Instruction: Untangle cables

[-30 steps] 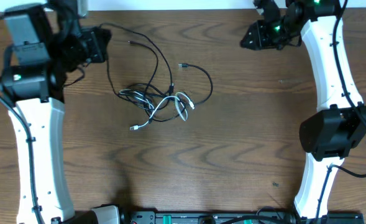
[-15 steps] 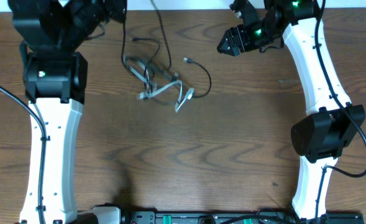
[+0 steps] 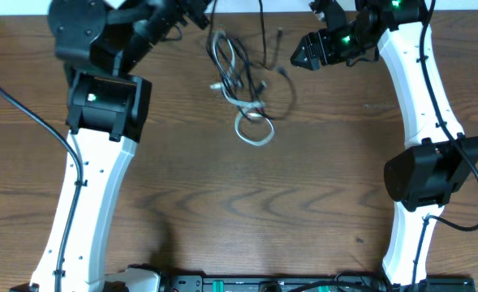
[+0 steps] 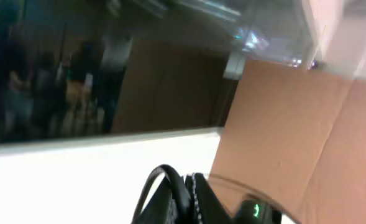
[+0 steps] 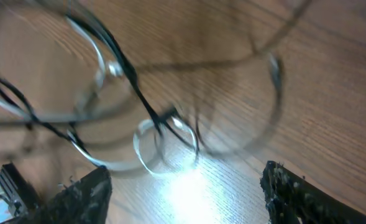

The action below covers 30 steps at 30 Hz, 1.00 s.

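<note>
- The cables [image 3: 240, 77] hang knotted at the upper centre of the overhead frame, with the white cable [image 3: 255, 131] looping below the black cable [image 3: 264, 36].
- My left gripper [image 3: 191, 11], at the top edge, is pressed together. It pinches a strand.
- My right gripper [image 5: 186, 183] is spread and empty, just right of them.
- Best to take the white loop alone and draw it off gently.

The left arm [image 3: 88, 191] stretches far forward, left hand [image 3: 191, 13] pinched shut; the right hand [image 5: 184, 190] gapes wide
</note>
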{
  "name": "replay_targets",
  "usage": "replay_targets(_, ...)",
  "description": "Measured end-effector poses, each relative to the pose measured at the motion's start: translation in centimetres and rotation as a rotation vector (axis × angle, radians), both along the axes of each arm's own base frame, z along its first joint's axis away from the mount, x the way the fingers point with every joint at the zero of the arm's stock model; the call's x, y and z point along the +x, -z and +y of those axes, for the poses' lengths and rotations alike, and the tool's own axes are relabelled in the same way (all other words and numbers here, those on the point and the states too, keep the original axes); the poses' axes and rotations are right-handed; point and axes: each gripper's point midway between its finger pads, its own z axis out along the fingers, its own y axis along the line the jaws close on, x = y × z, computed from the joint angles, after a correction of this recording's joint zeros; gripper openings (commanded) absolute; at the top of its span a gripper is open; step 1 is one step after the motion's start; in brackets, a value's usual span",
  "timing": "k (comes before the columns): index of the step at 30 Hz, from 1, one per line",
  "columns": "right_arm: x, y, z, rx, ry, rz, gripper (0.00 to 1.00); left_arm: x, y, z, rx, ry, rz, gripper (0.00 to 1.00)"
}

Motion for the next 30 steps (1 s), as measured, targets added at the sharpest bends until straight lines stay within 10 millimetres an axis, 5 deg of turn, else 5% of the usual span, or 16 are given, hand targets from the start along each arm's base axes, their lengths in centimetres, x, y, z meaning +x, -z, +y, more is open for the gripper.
replay_targets(7,0.0,0.0,0.0,0.0,-0.001,0.001,0.78,0.9,9.6,-1.2,0.2,-0.021,0.332,0.07)
replay_targets(13,0.0,0.0,0.0,0.001,-0.001,0.0,0.78,1.0,15.5,-0.7,0.341,-0.047,0.501,0.07)
replay_targets(30,-0.1,0.1,0.0,0.0,0.0,0.004,0.79,0.8,23.4,-0.9,0.47,-0.014,0.741,0.08)
